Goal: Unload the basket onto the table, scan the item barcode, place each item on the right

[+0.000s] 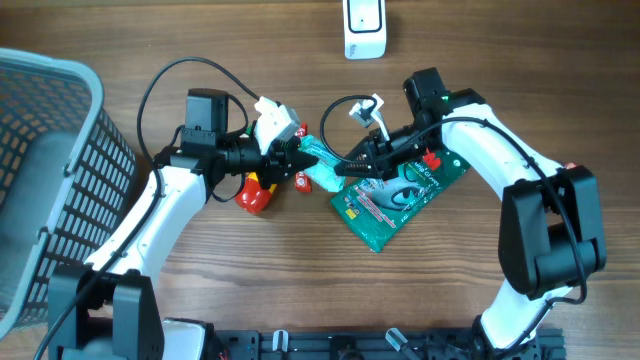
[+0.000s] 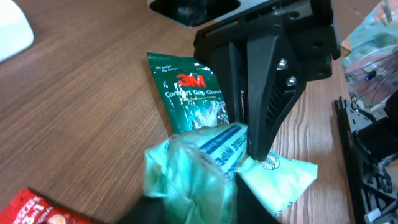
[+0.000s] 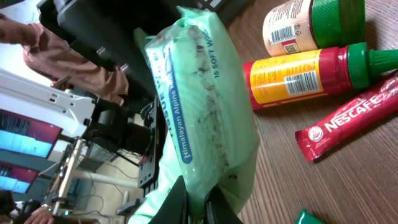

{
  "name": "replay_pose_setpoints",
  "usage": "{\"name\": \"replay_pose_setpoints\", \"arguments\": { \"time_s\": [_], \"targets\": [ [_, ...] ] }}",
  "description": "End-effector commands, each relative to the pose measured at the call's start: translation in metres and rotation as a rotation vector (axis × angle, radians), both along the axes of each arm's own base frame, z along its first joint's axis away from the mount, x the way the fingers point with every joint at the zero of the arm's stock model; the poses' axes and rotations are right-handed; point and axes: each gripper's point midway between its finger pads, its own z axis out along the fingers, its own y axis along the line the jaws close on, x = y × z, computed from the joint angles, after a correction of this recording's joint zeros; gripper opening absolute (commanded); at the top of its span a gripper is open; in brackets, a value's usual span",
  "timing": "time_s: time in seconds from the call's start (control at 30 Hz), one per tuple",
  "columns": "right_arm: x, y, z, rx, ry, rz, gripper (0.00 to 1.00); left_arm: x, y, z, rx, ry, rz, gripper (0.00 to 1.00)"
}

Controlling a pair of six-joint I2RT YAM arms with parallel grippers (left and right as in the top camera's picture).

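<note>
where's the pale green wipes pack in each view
overhead: wipes pack at table centre, between the two arms.
left wrist: lower centre, crumpled, close to the lens.
right wrist: centre, running from top to bottom edge.
shared landmark: dark green 3M packet; right wrist shows only what looks like its corner at the bottom edge.

Mint-green tissue pack [image 3: 211, 93] with a blue lettered band, dark green glove packet [image 2: 186, 93] with red logo, red sachet [image 3: 348, 124], wood-grain brown table [image 1: 500, 40], my arms [image 1: 485, 145] white and black
</note>
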Motion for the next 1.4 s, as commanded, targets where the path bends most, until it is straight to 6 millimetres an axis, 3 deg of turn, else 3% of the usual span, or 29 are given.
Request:
{"name": "replay_pose_setpoints", "arguments": {
  "time_s": [0.0,0.03,0.13,0.17,0.23,0.3,0.43,0.53,0.63,0.73,0.9,0.97,1.1,1.23,1.37],
  "targets": [
    [-0.003,0.004,0.017,0.06,-0.041,0.019,0.04,0.002,0.0,-0.001,-0.005,-0.005,-0.003,0.04],
    [-0.002,0.004,0.017,0.059,-0.035,0.017,0.05,0.001,-0.001,0.001,-0.016,-0.006,-0.011,0.04],
    [0.002,-0.003,0.01,-0.052,-0.022,-0.024,0.22,0.006,0.001,0.0,-0.021,0.068,0.052,0.04],
    [0.004,-0.008,0.009,-0.113,-0.051,-0.044,0.33,0.013,0.004,-0.001,-0.021,0.131,0.125,0.04],
    [0.012,-0.017,0.025,-0.198,-0.156,-0.103,0.4,0.024,0.007,-0.002,-0.031,0.218,0.227,0.04],
    [0.025,-0.033,0.051,-0.302,-0.304,-0.212,0.59,0.032,0.009,0.001,-0.06,0.281,0.3,0.04],
    [0.032,-0.06,0.067,-0.46,-0.427,-0.33,0.74,0.051,0.015,0.005,-0.164,0.517,0.532,0.04],
    [0.032,-0.058,0.058,-0.457,-0.434,-0.324,0.78,0.053,0.015,0.016,-0.264,0.696,0.628,0.04],
    [0.038,-0.044,0.058,-0.421,-0.506,-0.313,0.8,0.051,0.015,0.029,-0.317,0.767,0.662,0.04],
    [0.047,-0.023,0.061,-0.372,-0.637,-0.292,0.81,0.048,0.014,0.039,-0.367,0.849,0.694,0.04],
    [0.07,-0.015,0.068,-0.336,-0.943,-0.251,0.84,0.042,0.015,0.043,-0.409,0.97,0.679,0.04],
    [0.063,-0.008,0.071,-0.29,-1.049,-0.149,0.88,0.041,0.016,0.044,-0.413,0.981,0.669,0.04],
    [0.049,0.01,0.064,-0.147,-1.101,-0.003,0.9,0.038,0.015,0.044,-0.419,1.016,0.66,0.04],
    [0.044,0.023,0.081,-0.006,-1.158,0.032,0.89,0.034,0.016,0.04,-0.405,1.045,0.67,0.04],
    [0.041,0.021,0.086,0.038,-1.104,0.016,0.79,0.034,0.016,0.039,-0.404,1.041,0.669,0.04]
  ]
}}
